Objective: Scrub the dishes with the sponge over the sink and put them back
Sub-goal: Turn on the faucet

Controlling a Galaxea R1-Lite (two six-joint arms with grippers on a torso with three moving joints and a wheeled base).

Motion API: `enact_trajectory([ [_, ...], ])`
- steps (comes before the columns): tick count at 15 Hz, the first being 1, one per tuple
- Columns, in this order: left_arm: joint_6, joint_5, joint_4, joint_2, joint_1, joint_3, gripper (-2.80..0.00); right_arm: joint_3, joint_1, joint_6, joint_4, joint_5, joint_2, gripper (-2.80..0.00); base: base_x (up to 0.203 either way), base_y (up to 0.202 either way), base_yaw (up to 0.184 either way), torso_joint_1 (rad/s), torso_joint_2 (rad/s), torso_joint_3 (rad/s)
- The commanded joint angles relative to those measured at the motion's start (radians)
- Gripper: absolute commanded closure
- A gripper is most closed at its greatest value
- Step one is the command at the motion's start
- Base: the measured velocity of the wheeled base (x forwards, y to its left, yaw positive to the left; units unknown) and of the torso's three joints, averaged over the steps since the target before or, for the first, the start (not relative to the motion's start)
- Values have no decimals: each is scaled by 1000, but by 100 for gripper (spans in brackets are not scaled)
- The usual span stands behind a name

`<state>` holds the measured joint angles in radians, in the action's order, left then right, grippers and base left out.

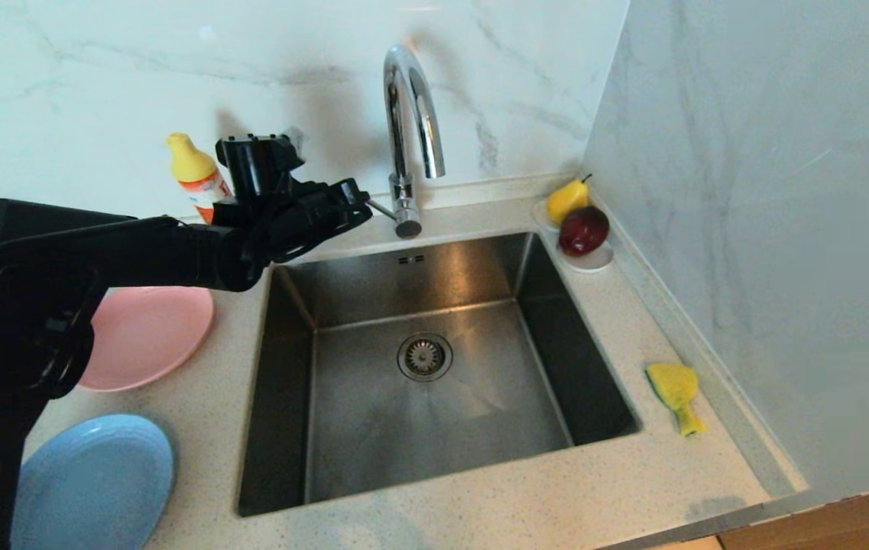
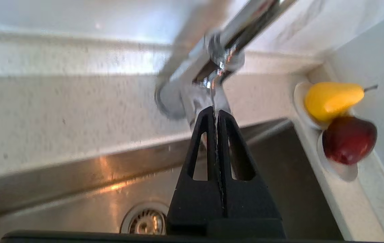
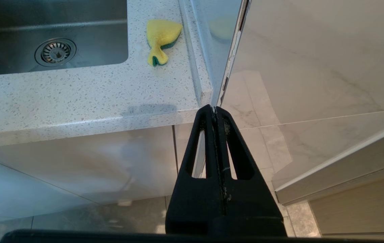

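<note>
The left gripper (image 1: 364, 205) hangs above the back-left corner of the sink (image 1: 373, 302), its fingers pressed flat together with nothing between them, the tip just beside the thin side lever at the base of the chrome tap (image 1: 410, 130). In the left wrist view the clenched tip (image 2: 214, 111) sits right at the tap's base (image 2: 208, 79); whether it touches the lever cannot be told.

Behind the left arm a yellow-capped bottle (image 1: 196, 176) stands against the marble wall. The arm crosses over the far edge of the pink plate (image 1: 147, 336), which lies on the counter left of the sink; the light blue plate (image 1: 94, 481) lies nearer, at the front-left, partly hidden by the robot's dark body. No bowl shows.

The sink holds nothing but its round drain strainer (image 1: 424, 357). At the back-right corner a yellow pear (image 1: 568, 200) and a dark red apple (image 1: 584, 230) sit on small white saucers (image 1: 591, 262) — touching each other.

The sponge (image 1: 675, 393) lies crumpled on the counter right of the sink, near the side wall, well apart from the left gripper.

The right gripper (image 3: 214, 109) is parked low beyond the counter's front-right corner, fingers pressed together and holding nothing.
</note>
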<state>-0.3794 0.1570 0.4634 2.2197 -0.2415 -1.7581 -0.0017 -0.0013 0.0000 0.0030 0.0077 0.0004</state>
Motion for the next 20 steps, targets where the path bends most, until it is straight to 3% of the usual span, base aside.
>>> enact_trajectory([
  [1,-3,-6,-11,27,1,-48,0,0,0,0,0,0,0,0,0,0,0,0,0,0],
  [12,-3,-11,-48,86,1,-124,0,0,0,0,0,0,0,0,0,0,0,0,0,0],
  [20,-3,-11,-44,23,-16,0,0,0,1,0,0,0,0,0,0,0,0,0,0,0],
])
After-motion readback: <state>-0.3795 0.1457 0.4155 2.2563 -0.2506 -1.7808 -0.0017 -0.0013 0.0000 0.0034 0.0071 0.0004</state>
